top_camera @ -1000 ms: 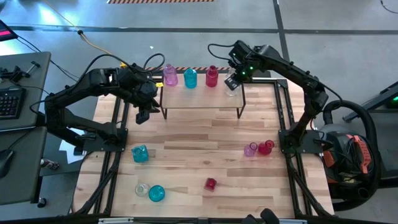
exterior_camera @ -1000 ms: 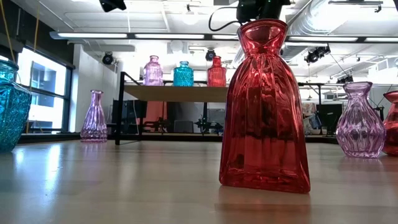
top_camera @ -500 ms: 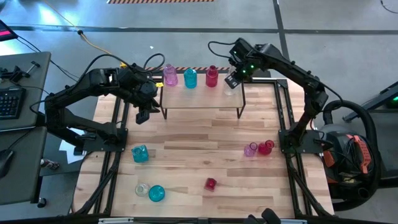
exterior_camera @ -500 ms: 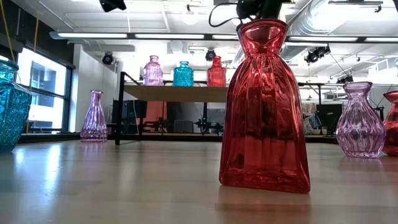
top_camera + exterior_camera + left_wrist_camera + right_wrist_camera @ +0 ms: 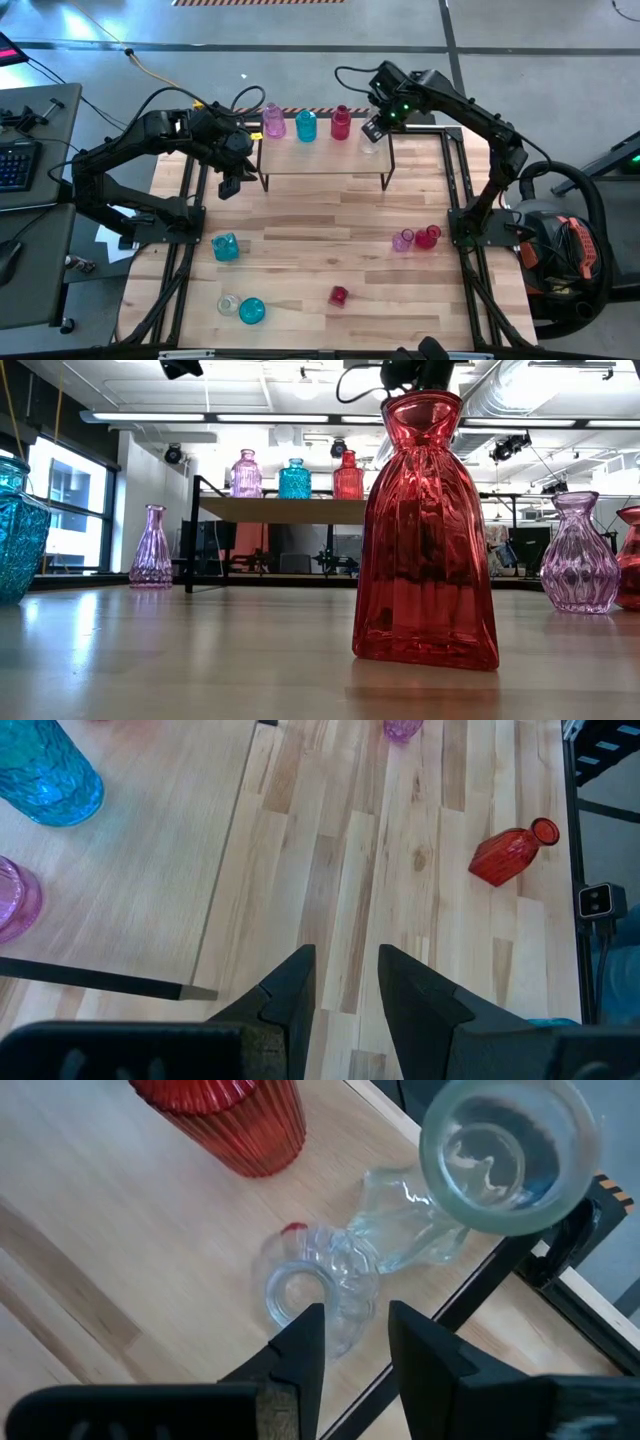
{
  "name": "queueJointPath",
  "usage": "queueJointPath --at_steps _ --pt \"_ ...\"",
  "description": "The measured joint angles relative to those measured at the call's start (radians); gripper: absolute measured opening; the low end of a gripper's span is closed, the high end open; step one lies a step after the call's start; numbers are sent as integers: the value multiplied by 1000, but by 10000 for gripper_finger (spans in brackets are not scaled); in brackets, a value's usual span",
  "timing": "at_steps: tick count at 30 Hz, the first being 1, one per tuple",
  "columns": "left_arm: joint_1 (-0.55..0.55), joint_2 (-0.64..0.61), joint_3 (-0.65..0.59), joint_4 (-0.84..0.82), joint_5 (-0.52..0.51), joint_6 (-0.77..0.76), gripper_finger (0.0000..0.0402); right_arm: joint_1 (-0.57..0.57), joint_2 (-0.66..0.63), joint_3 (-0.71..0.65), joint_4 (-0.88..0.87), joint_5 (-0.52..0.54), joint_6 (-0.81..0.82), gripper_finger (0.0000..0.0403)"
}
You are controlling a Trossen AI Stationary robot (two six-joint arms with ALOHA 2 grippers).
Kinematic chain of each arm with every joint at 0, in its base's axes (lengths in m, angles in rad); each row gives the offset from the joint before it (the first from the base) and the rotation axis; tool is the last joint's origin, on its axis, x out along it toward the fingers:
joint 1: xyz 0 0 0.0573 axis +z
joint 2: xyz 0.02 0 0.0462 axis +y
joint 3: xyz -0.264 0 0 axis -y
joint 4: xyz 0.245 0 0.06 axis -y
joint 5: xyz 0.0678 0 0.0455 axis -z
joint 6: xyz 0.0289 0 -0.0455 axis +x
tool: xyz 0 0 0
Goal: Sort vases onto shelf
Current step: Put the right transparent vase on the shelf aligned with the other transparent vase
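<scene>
Pink [image 5: 273, 121], teal [image 5: 306, 125] and red [image 5: 341, 123] vases on light-wood shelf [image 5: 320, 158].

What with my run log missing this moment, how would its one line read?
right gripper: open, above clear vase at shelf end | left gripper: open, empty, beside shelf | shelf: pink vase, teal vase, red vase

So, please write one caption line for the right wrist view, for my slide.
Right tool hovers, empty, above a clear vase beside a red vase on the shelf.

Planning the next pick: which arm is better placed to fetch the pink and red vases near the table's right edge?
Probably the right. Its base sits beside the pink vase and red vase; the left gripper hovers across the table, past the shelf.
</scene>
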Motion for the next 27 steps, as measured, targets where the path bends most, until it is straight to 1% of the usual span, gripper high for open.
queueJointPath --at_steps 7,15,27 --pt "0 0 0 0 0 0 104 9 2 1 18 -11 9 94" --pt "0 0 0 0 0 0 104 21 40 3 20 -7 16 94" --pt "0 0 0 0 0 0 104 10 42 4 -19 13 16 94"
